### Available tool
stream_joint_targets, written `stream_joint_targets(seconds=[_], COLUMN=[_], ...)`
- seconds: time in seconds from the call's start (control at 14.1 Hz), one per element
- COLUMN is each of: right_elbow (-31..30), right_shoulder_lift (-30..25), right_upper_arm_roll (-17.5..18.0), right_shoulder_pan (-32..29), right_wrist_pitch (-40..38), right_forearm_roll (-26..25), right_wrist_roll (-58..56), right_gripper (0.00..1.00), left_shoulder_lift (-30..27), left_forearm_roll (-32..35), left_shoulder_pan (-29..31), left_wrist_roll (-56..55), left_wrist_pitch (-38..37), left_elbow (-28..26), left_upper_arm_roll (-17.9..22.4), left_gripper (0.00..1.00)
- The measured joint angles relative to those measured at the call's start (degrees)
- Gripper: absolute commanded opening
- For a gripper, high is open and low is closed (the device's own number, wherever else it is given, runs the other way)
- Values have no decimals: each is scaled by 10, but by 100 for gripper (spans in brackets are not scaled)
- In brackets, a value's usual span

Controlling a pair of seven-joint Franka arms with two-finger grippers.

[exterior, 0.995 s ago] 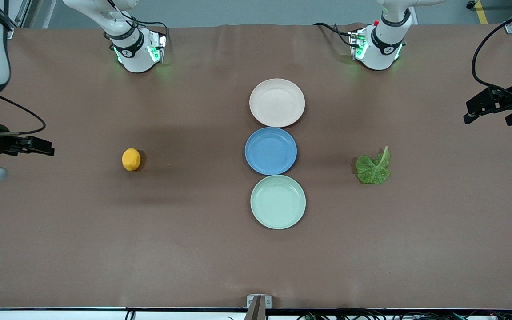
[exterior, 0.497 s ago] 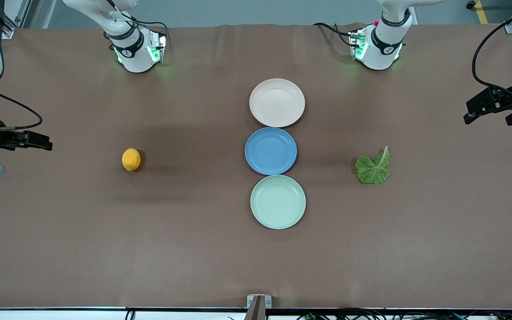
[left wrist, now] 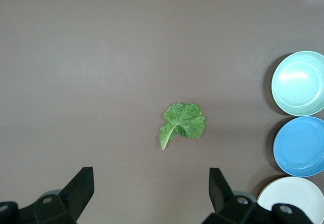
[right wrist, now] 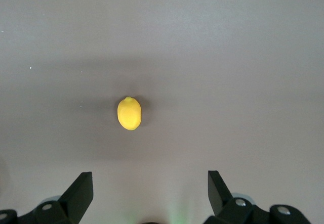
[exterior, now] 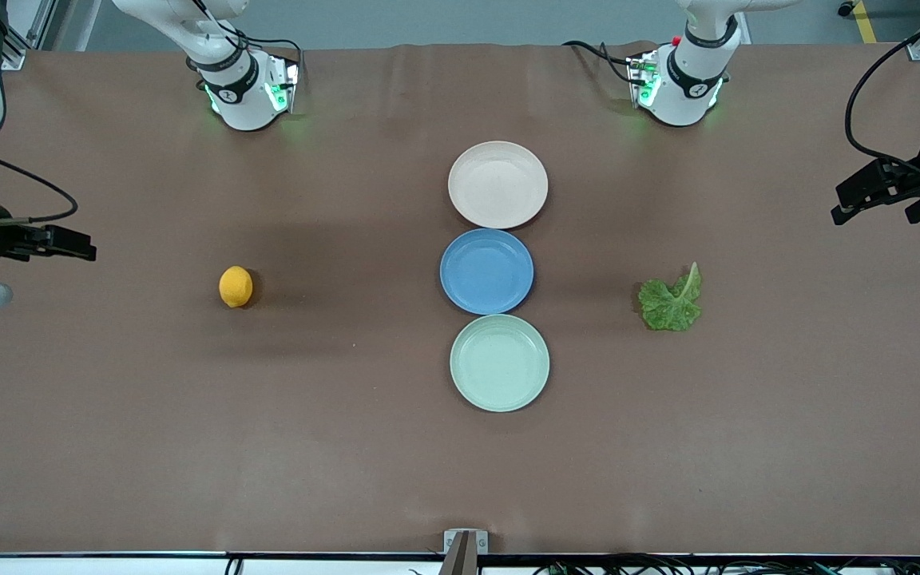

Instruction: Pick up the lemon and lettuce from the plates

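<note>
Table [exterior: 148, 447]: lying brown and flat, carrying everything below
Right gripper [exterior: 81, 243]: hanging in the air over the right arm's end edge of the table; fingers [right wrist: 81, 191] standing wide apart, gripping nothing
Left gripper [exterior: 847, 204]: hanging over the left arm's end edge; fingers [left wrist: 83, 183] spread apart, gripping nothing
Plates: sitting in a row mid-table; beige-pink plate [exterior: 497, 184] lying toward the robots' edge; blue plate [exterior: 486, 271] sitting between; mint green plate [exterior: 499, 362] lying toward the camera's edge; all three bare
Lettuce [exterior: 672, 299]: lying on the table toward the left arm's end, beside the blue plate, well apart from it
Lemon [exterior: 235, 286]: sitting on the table toward the right arm's end, well apart from the plates
</note>
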Motion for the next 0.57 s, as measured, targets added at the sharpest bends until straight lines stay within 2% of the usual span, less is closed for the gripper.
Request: stream_joint_targets(seconds=[0.28,0.57], right_elbow=[-62,-72], right_shoulder_lift=[-55,-74], right_upper_arm_roll=[0,1], right_shoulder_pan=[0,3], right_wrist_pitch=[23,24], right_forearm_roll=[0,0], right_wrist_roll=[0,0], right_gripper=[100,100], left_shoulder_lift=[0,0], left_forearm_roll=[0,0], left_shoulder_pan=[0,0], left_wrist_roll=[0,0], left_wrist_pitch=[0,-1], left_elbow=[0,1], left_upper_arm_roll=[0,0], left_gripper=[100,100])
